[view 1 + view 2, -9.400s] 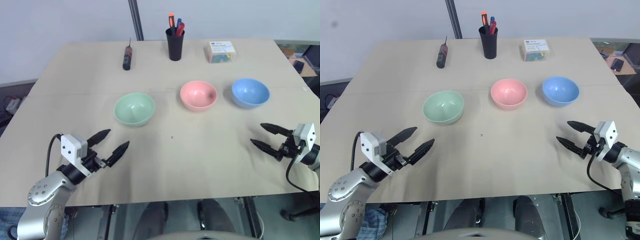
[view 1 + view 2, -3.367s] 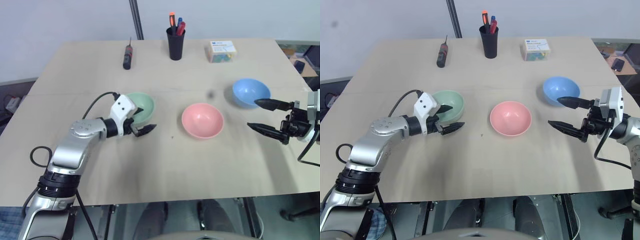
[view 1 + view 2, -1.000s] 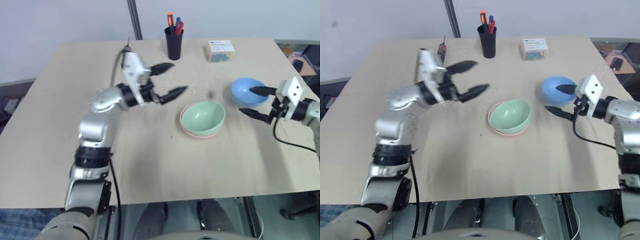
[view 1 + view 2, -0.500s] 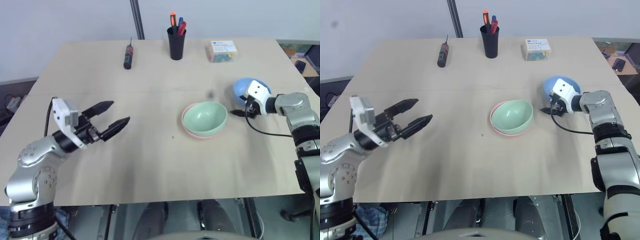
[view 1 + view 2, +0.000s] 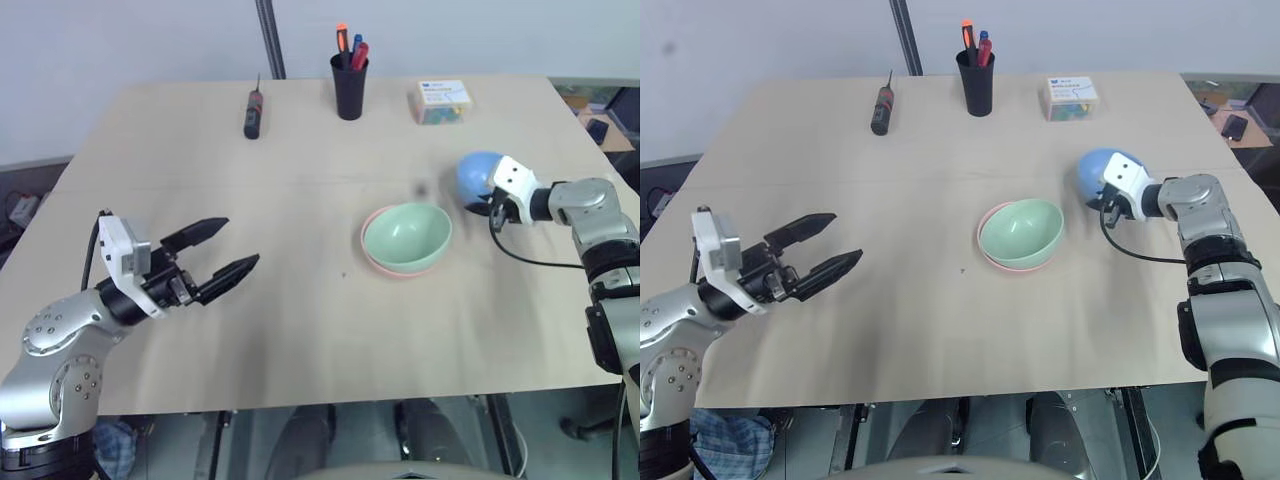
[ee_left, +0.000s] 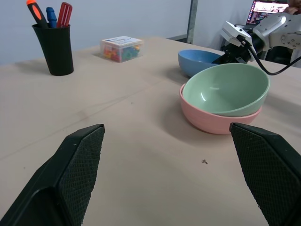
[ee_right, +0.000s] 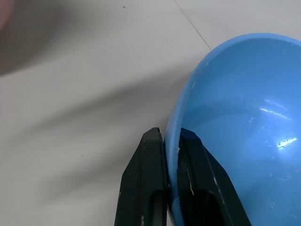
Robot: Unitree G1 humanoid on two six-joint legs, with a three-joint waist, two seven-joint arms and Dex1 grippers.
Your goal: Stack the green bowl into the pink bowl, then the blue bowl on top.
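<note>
Three small round plastic bowls on the beige tabletop point(image 5: 300, 330). Pale mint-green plastic bowl point(image 5: 406, 235) nested inside the salmon-pink plastic bowl point(image 5: 385, 266), tilted slightly, pink rim visible beneath it — near the tabletop's centre, toward the right. Light sky-blue plastic bowl point(image 5: 478, 177) just to the right of that pair, apart from it, its open inside facing up.

Right claw point(image 7: 165, 141) closed on the rim of the blue bowl: one black finger point(image 7: 149, 174) against the outer wall, the other against the inner wall, as seen from the right wrist.

Left claw point(image 5: 220, 252) wide open, holding nothing, poised above the left front area of the tabletop, well apart from all three bowls, pointing toward them.

Along the far edge of the tabletop — black screwdriver point(image 5: 254, 113) to the left, black cylindrical pen cup point(image 5: 350, 86) with orange, blue and red handles in the middle, small clear box point(image 5: 441, 102) with colourful contents to the right.
</note>
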